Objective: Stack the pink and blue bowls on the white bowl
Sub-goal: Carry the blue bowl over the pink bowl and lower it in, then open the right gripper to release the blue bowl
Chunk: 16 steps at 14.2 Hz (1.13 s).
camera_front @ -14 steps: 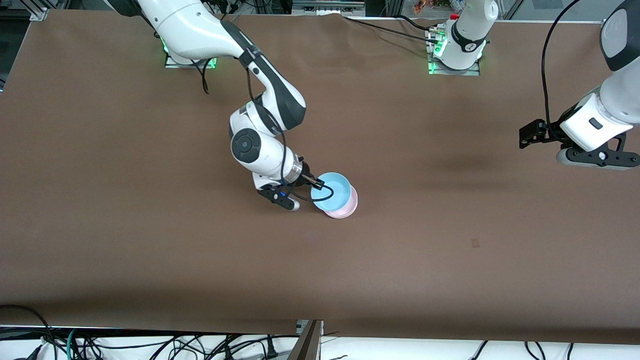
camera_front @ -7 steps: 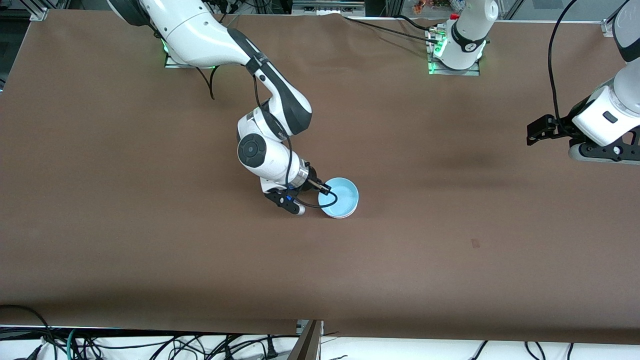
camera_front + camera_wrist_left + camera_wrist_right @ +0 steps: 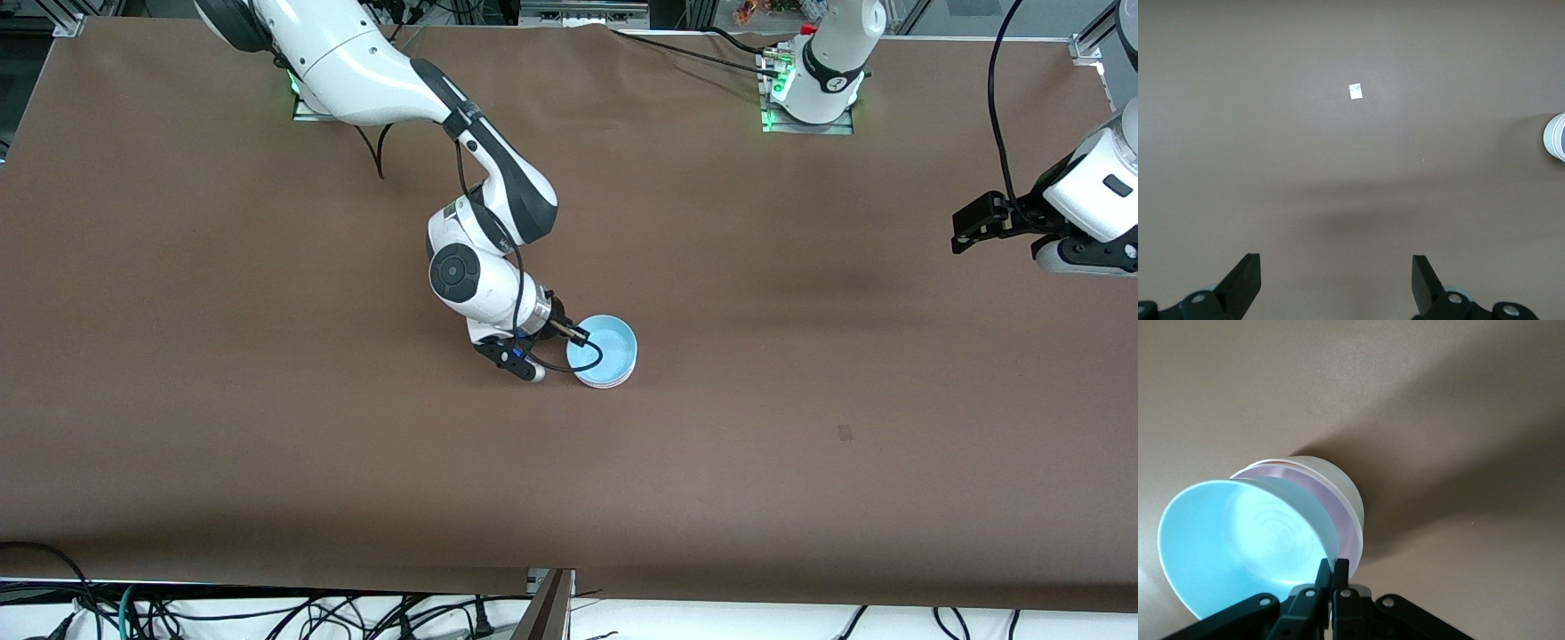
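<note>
Brown table [image 3: 267, 427]; white bowl [image 3: 1335, 479]; paper scrap [image 3: 1355, 91]

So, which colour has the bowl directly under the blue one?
Pale pink: the pink bowl shows best in the right wrist view, between the blue bowl and the white bowl.

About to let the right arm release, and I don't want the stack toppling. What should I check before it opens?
1. Blue bowl sits inside the pink bowl: ok.
2. Pink bowl is nested in the white bowl: ok.
3. Blue bowl rests level: not ok, it looks tilted in the right wrist view.
4. Right pincer is shut on the blue bowl's rim: ok.
5. Left pincer is open over bare table, away from the stack: ok.
</note>
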Each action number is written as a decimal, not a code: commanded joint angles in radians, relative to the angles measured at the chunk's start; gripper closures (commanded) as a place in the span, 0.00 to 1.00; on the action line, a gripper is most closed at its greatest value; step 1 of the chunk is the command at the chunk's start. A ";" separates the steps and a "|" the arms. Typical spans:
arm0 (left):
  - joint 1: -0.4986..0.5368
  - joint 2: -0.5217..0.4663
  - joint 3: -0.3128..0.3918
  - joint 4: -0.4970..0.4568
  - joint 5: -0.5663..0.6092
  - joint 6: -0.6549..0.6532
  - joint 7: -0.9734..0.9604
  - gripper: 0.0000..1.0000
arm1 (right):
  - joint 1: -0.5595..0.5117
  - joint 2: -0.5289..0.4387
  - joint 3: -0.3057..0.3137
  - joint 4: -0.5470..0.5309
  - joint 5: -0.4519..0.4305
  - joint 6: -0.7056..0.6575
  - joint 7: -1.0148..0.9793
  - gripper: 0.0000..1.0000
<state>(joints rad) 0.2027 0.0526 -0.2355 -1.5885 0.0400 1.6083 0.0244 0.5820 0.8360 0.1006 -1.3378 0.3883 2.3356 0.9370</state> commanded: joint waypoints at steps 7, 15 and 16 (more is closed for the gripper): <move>0.006 -0.004 -0.008 0.021 0.003 -0.034 -0.007 0.00 | 0.004 0.034 0.001 0.035 0.006 0.001 0.009 0.66; 0.006 -0.005 -0.004 0.021 0.003 -0.054 -0.007 0.00 | -0.019 -0.002 -0.015 0.143 0.011 -0.197 0.022 0.01; 0.006 -0.005 -0.002 0.021 0.003 -0.054 -0.007 0.00 | -0.046 -0.020 -0.015 0.160 0.006 -0.247 0.019 0.01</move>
<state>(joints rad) 0.2030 0.0511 -0.2356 -1.5847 0.0401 1.5807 0.0232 0.5734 0.8417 0.0894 -1.2189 0.3882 2.1888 0.9466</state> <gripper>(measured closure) 0.000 0.176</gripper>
